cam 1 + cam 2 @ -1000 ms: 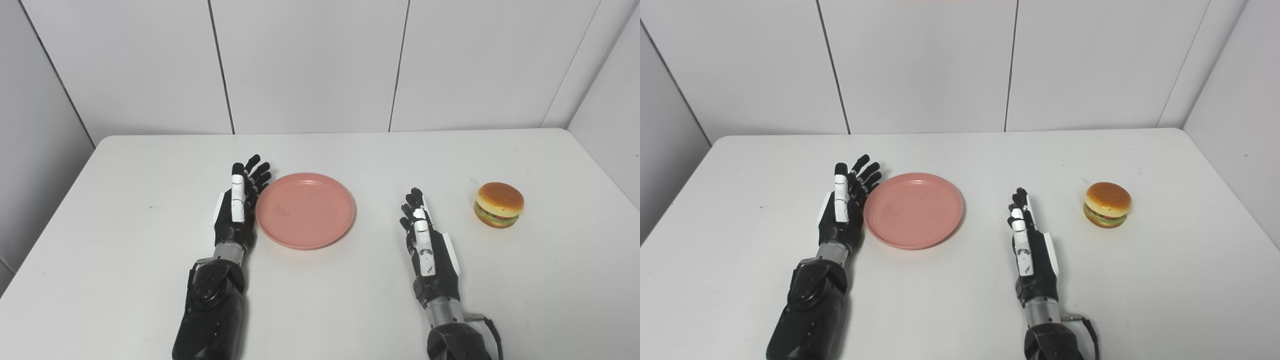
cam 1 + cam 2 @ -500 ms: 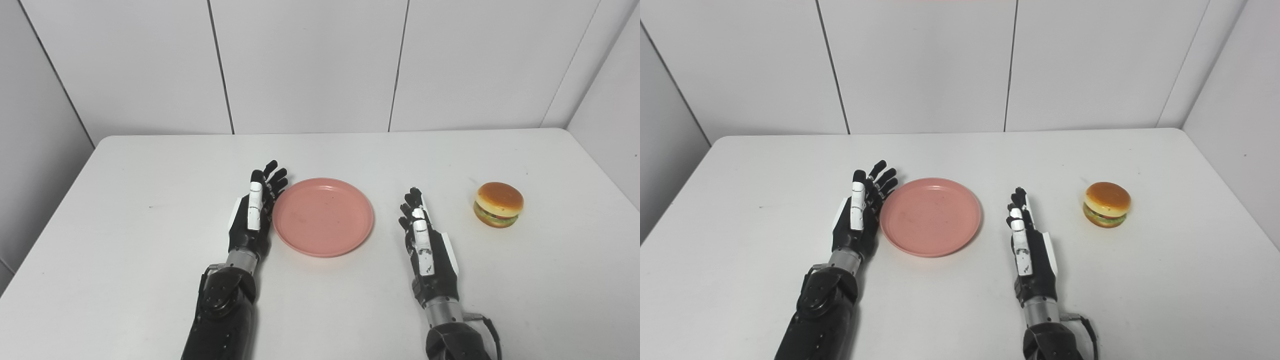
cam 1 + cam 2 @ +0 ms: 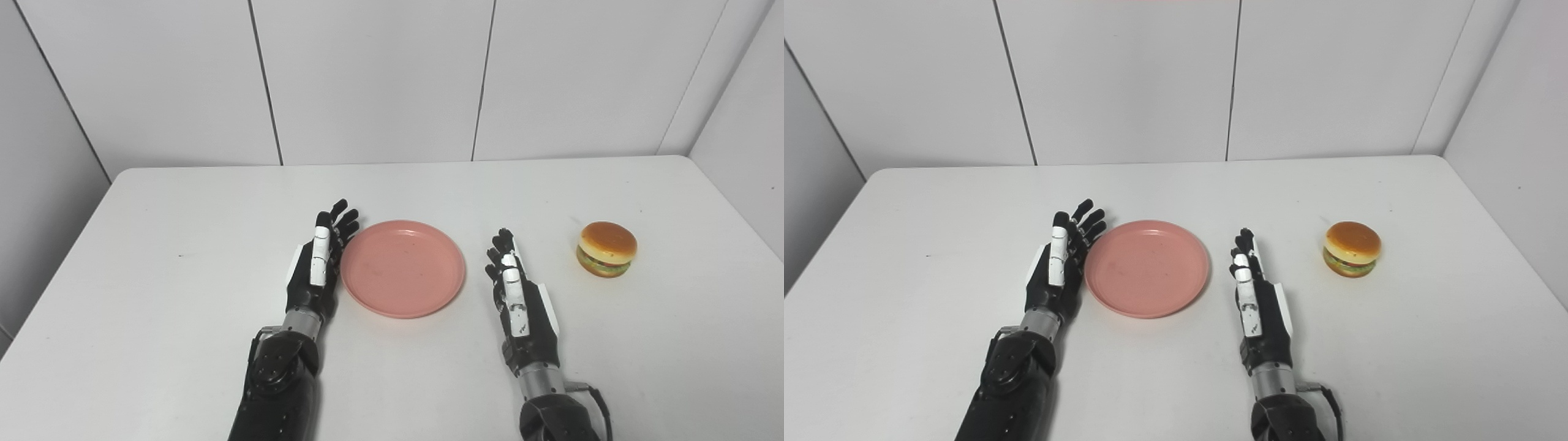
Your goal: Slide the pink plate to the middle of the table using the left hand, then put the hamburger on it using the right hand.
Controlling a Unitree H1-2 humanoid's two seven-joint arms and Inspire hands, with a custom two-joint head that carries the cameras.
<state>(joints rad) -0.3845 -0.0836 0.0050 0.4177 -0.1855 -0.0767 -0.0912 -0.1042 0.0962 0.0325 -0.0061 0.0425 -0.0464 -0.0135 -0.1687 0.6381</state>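
Nearest the camera, the two black forearms are seen coming up from the bottom edge over the white table [image 3: 153,343]. The right hand [image 3: 519,294] is held on edge with its fingers straight and close together, nothing being gripped. The left hand [image 3: 315,269] is likewise held flat and on edge, fingers extended and slightly fanned, nothing being grasped; its palm side is set against, or just beside, the left rim of the pink plate [image 3: 402,268], and actual contact cannot be told. The plate is thus placed between the two hands, a small gap being left to the right hand. Farther off, to the right of the right hand and well apart from it, the hamburger [image 3: 607,248] is seen resting upright on the table.
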